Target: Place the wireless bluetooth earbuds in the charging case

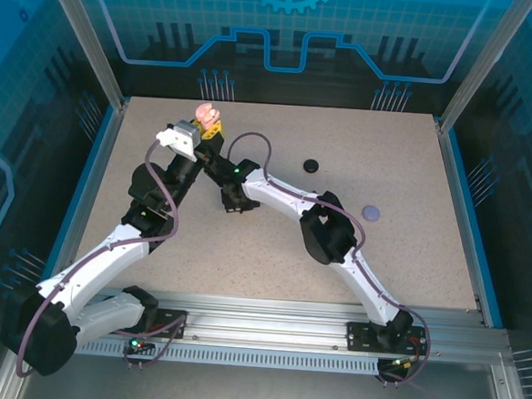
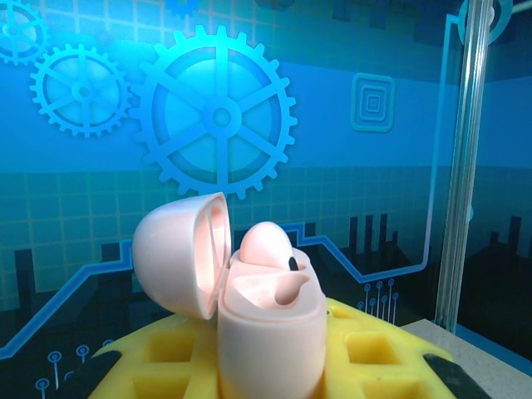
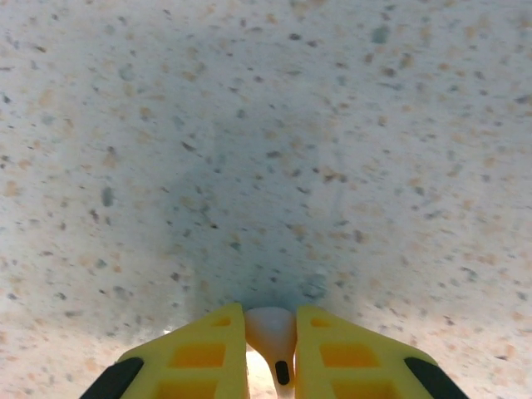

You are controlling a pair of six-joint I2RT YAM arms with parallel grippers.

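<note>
My left gripper (image 2: 270, 370) is shut on a pale pink charging case (image 2: 270, 332), held upright above the far left of the table (image 1: 271, 255). Its lid (image 2: 179, 253) is swung open to the left. One pale pink earbud (image 2: 266, 248) sits in the rear socket, and the front socket is hollow. From above, the case (image 1: 206, 115) shows at the left gripper (image 1: 203, 129). My right gripper (image 3: 270, 320) points down at the tabletop, its yellow fingers (image 3: 199, 357) pressed on both sides of a second pale pink earbud (image 3: 270, 331). The right gripper (image 1: 232, 201) is low, just near of the left one.
A black round disc (image 1: 312, 164) lies right of centre at the back. A lilac round disc (image 1: 372, 211) lies further right. Metal frame posts (image 2: 465, 158) and blue walls enclose the table. The two arms cross close together at the left.
</note>
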